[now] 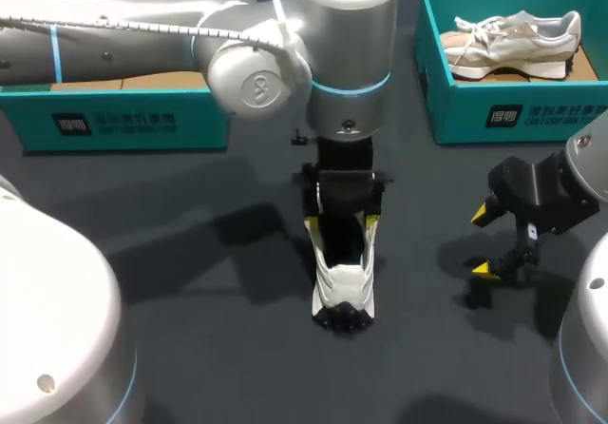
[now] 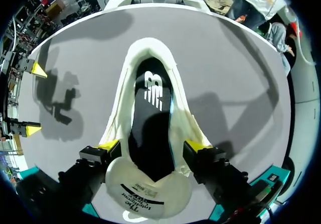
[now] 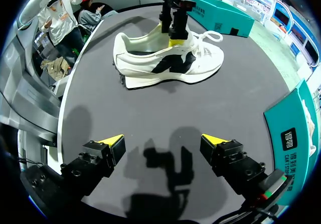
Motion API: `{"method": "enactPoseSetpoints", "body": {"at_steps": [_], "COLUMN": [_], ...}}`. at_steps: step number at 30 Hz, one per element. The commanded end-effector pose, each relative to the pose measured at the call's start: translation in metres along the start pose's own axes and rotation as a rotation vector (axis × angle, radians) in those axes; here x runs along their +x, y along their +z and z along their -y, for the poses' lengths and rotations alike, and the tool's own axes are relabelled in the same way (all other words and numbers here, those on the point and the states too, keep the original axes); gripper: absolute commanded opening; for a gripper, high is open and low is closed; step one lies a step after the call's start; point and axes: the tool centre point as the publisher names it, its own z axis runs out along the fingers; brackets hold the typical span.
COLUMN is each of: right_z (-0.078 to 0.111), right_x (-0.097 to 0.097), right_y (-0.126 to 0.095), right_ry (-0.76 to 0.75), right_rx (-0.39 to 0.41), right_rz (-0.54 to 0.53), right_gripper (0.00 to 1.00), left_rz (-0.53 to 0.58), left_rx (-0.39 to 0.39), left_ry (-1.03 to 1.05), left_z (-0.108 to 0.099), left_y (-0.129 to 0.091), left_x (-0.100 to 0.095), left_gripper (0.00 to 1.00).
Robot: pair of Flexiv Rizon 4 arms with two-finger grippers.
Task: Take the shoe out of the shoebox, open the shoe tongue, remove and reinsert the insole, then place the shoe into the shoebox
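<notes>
The shoe [image 1: 344,289] is resting at the middle of the head frame, upright on the dark table [image 1: 190,329], heel toward the lower edge. Our left gripper [image 2: 153,144] is reaching down over it, its yellow tips open at the two sides of the upper, so it is not yet grasping the shoe. The tongue [image 2: 150,196] is lying between those fingers with its label showing, and ahead of it the black insole [image 2: 150,123] is sitting inside the shoe. Our right gripper [image 1: 484,242] is hovering at the right of the head frame, well apart from the shoe, fingers spread around nothing. A teal box [image 1: 123,125] is standing at upper left; another box [image 1: 513,115] at upper right is holding a second shoe [image 1: 513,36].
</notes>
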Motion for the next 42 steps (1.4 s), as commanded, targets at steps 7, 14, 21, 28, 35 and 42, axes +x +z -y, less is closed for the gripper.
{"method": "enactPoseSetpoints", "body": {"at_steps": [7, 14, 21, 28, 35, 42], "right_z": [0.000, 0.000, 0.000, 0.000, 0.000, 0.000], "right_x": [0.002, 0.002, 0.002, 0.002, 0.002, 0.002], "right_y": [-0.001, -0.001, -0.001, -0.001, -0.001, -0.001], "right_ry": [0.000, 0.000, 0.000, 0.000, 0.000, 0.000], "right_rx": [0.001, 0.001, 0.001, 0.001, 0.001, 0.001], "right_rz": [0.003, 0.003, 0.003, 0.003, 0.003, 0.003], "right_gripper": [1.00, 1.00, 1.00, 1.00, 1.00, 1.00], "left_rz": [-0.034, -0.009, 0.018, 0.040, 0.048, 0.048], "left_rx": [-0.015, -0.011, 0.001, 0.016, -0.001, -0.012], "left_ry": [0.033, 0.038, 0.043, 0.047, 0.041, 0.036], "left_z": [-0.001, -0.011, -0.017, -0.021, -0.027, -0.038], "left_y": [-0.002, -0.005, -0.009, -0.015, -0.022, -0.033], "left_x": [-0.008, -0.006, -0.001, 0.002, 0.004, 0.010], "left_gripper": [0.83, 0.82, 0.84, 0.83, 0.83, 0.83]}}
